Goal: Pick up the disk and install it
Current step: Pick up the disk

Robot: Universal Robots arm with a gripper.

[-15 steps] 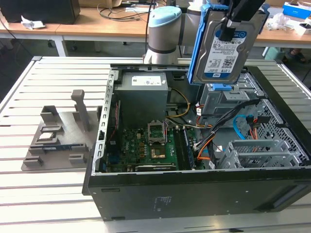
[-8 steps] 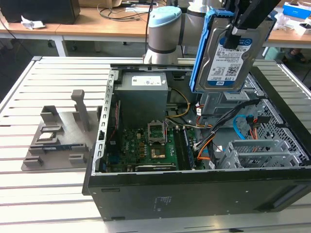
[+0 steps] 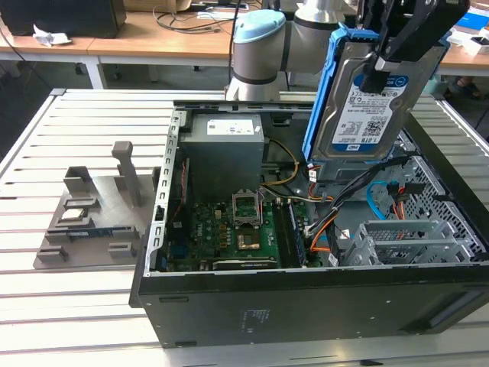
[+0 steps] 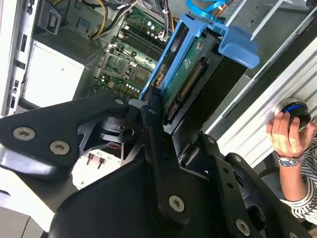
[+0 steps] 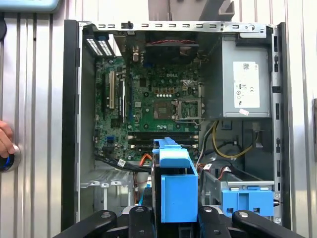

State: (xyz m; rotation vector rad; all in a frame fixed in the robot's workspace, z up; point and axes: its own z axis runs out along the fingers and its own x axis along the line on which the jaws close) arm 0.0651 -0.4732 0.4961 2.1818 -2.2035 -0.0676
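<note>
The disk (image 3: pixel 365 103), a silver-black drive with a blue-and-white label and blue side rails, hangs tilted above the right half of the open computer case (image 3: pixel 306 310). My gripper (image 3: pixel 382 69) is shut on it from above, its black fingers (image 3: pixel 403 34) clamping the drive's flat faces. In the second wrist view the disk (image 4: pixel 185 79) shows its green circuit side between the fingers (image 4: pixel 151 116). In the first wrist view the disk (image 5: pixel 176 183) is edge-on, held in the gripper (image 5: pixel 176 220) over the case's drive bay area.
Inside the case lie the motherboard (image 3: pixel 229 229), the grey power supply (image 3: pixel 225 145), loose cables (image 3: pixel 336 222) and a metal drive cage (image 3: pixel 405 241). A grey fixture (image 3: pixel 92 222) sits on the slatted table at the exterior view's left. A person's hand (image 4: pixel 285 134) rests beside the case.
</note>
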